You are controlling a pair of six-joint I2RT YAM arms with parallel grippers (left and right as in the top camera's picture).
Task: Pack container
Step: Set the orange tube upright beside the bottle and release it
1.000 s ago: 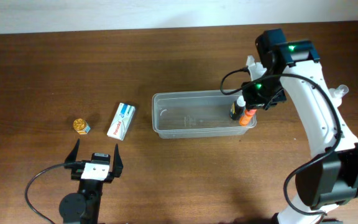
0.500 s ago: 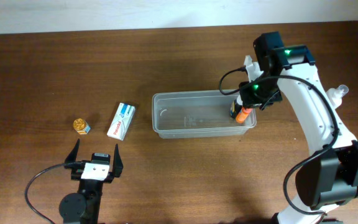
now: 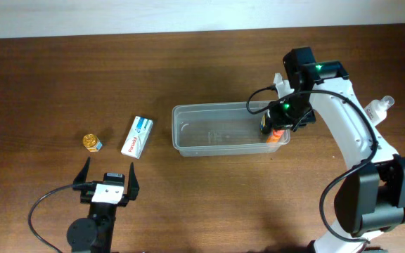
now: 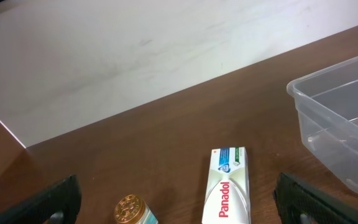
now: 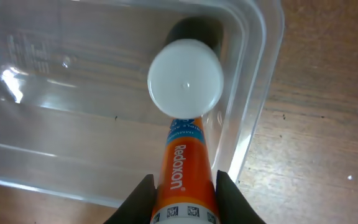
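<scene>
The clear plastic container point(image 3: 216, 130) lies mid-table; its left end shows in the left wrist view point(image 4: 334, 118), its right end in the right wrist view point(image 5: 73, 112). My right gripper point(image 3: 278, 124) is shut on an orange Redoxon tube point(image 5: 184, 168) with a white cap point(image 5: 186, 78), held over the container's right end point(image 3: 275, 132). A dark object point(image 5: 194, 31) lies in the container beyond the cap. My left gripper point(image 3: 108, 184) is open and empty near the front edge. A white Panadol box point(image 3: 137, 136) and a gold-capped small bottle point(image 3: 92, 143) lie left of the container.
A small clear bottle point(image 3: 380, 107) lies at the right behind my right arm. The Panadol box point(image 4: 229, 186) and gold-capped bottle point(image 4: 132, 210) lie just ahead of my left fingers. A pale wall point(image 4: 135, 50) borders the table's far edge.
My right gripper has moved down, lowering the orange tube at the container's right end. The left arm has not moved.
</scene>
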